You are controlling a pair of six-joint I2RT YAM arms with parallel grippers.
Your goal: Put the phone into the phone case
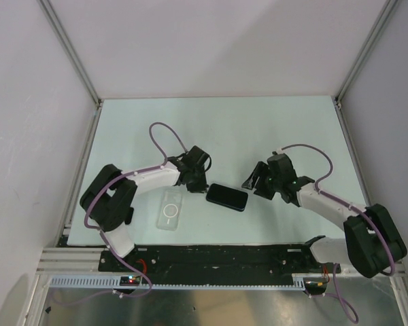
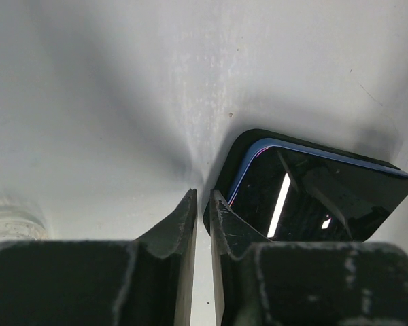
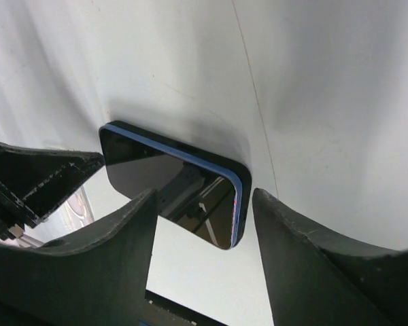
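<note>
The phone (image 1: 227, 197) lies flat on the table, screen up, between my two grippers. It is black with a glossy screen and a thin blue edge. The clear phone case (image 1: 170, 209), with its white ring, lies flat left of the phone, beside my left arm. My left gripper (image 1: 201, 187) is shut and empty, its tips at the phone's left end. In the left wrist view the gripper (image 2: 202, 197) sits just beside the phone's corner (image 2: 313, 200). My right gripper (image 1: 249, 183) is open at the phone's right end. In the right wrist view the gripper (image 3: 204, 197) is above the phone (image 3: 170, 178).
The white table (image 1: 258, 129) is walled by pale panels at the back and both sides. A black rail (image 1: 217, 257) carrying the arm bases runs along the near edge. A sliver of the case (image 3: 75, 207) and my left gripper's body (image 3: 41, 176) show in the right wrist view.
</note>
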